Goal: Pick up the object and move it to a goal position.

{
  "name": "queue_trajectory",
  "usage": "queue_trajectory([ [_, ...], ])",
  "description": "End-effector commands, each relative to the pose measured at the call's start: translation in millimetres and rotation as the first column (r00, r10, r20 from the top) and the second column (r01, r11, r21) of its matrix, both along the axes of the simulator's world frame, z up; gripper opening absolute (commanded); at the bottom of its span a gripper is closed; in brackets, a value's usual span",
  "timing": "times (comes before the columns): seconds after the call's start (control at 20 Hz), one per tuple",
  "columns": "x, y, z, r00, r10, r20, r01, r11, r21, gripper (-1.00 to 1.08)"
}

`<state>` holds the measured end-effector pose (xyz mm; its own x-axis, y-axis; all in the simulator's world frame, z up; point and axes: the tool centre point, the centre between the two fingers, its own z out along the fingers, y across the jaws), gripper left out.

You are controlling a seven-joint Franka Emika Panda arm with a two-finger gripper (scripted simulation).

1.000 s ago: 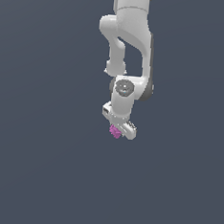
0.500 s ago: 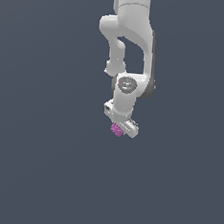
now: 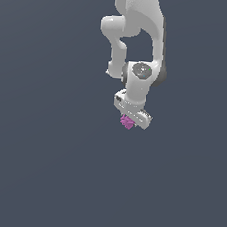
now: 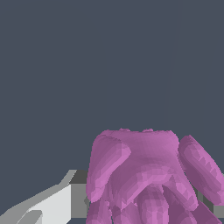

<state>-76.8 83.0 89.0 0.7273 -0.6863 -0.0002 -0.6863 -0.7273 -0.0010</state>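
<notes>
The object (image 3: 127, 122) is a small magenta-pink knobbly lump tucked under the white hand of the arm. My gripper (image 3: 129, 120) is shut on it and holds it up in the grey space. In the wrist view the object (image 4: 148, 175) fills the lower middle as a lobed pink mass, with one pale finger (image 4: 52, 203) showing beside it. The other finger is hidden behind the lump.
The white arm (image 3: 137, 34) comes down from the top of the exterior view. Around it there is only a plain dark grey background, with no floor edge, container or marker in sight.
The hand and the pink object have risen a little across the frames, drifting slightly toward the exterior view's right. The grip stays the same.
</notes>
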Motion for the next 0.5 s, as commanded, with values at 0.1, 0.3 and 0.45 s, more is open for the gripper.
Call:
queue_trajectory([
  [0.1,-16.5,18.5,18.9,1.000,0.000,0.000,0.000,1.000,-0.001,-1.00],
  [0.3,-25.2,29.1,29.8,1.000,0.000,0.000,0.000,1.000,-0.001,-1.00],
  [0.45,-28.3,33.2,34.0,1.000,-0.001,0.000,0.001,1.000,-0.001,-1.00],
])
